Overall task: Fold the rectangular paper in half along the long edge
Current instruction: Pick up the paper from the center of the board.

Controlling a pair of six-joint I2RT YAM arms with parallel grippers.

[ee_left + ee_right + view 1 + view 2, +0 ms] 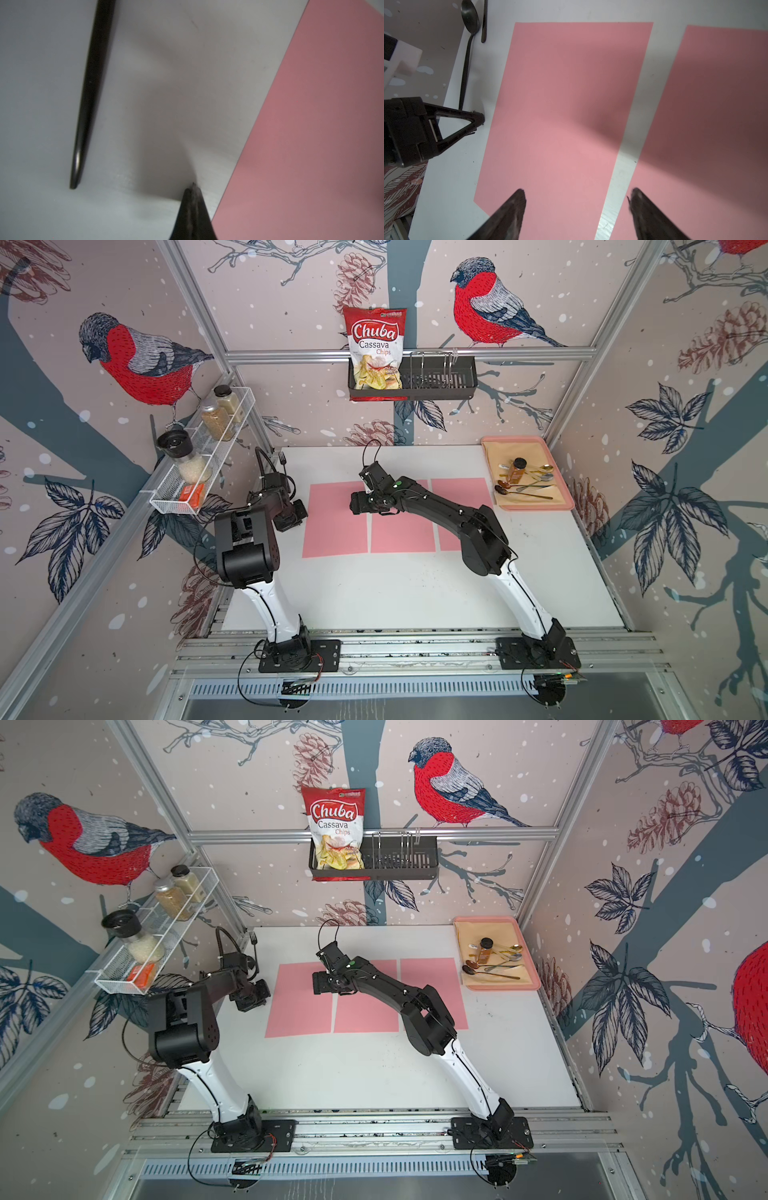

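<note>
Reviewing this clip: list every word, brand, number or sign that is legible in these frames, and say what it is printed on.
"Chuba": brand on the chip bag in the black wall basket, in both top views.
"Cassava": same bag, below the brand.
"Chips": same bag, in red.
Too small to read: the green mark at the bag's top, the label of the jar on the tray, the orange packet.
Wrist views: no text.

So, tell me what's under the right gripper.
The left pink sheet, the bare table gap and the middle sheet; the fingers of the right gripper cover parts of both.
</note>
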